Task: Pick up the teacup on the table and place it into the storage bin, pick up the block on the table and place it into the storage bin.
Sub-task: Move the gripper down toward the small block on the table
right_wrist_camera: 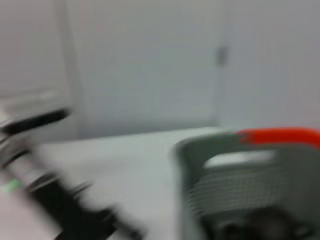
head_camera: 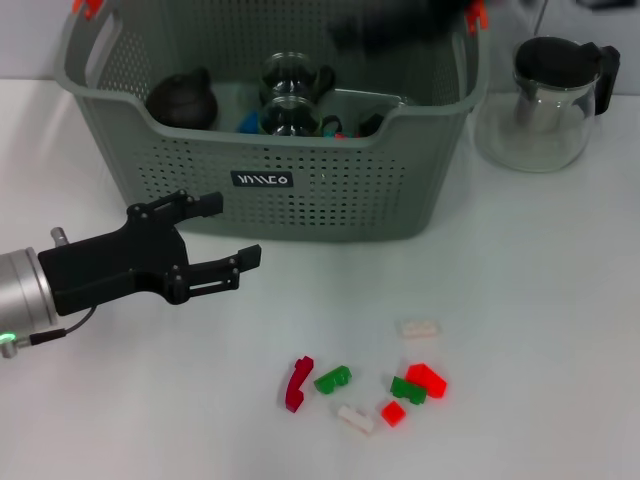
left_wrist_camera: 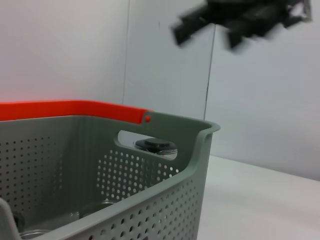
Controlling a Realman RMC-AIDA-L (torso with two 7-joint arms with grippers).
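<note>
The grey-green storage bin (head_camera: 330, 205) stands at the back of the white table. Two glass teacups (head_camera: 290, 78) sit inside it; I see no teacup on the table. Several small blocks lie at the front, among them a dark red block (head_camera: 297, 383), a green block (head_camera: 332, 379) and a white block (head_camera: 420, 327). My left gripper (head_camera: 232, 230) hangs open and empty just in front of the bin's left side. My right gripper (head_camera: 400, 28) is a dark blur above the bin's far rim, also seen as the right gripper (left_wrist_camera: 240, 20) in the left wrist view.
A glass teapot with a black lid (head_camera: 548, 100) stands right of the bin. A dark round pot (head_camera: 182, 100) and small coloured pieces lie inside the bin. The bin's wall (right_wrist_camera: 260, 190) fills part of the right wrist view.
</note>
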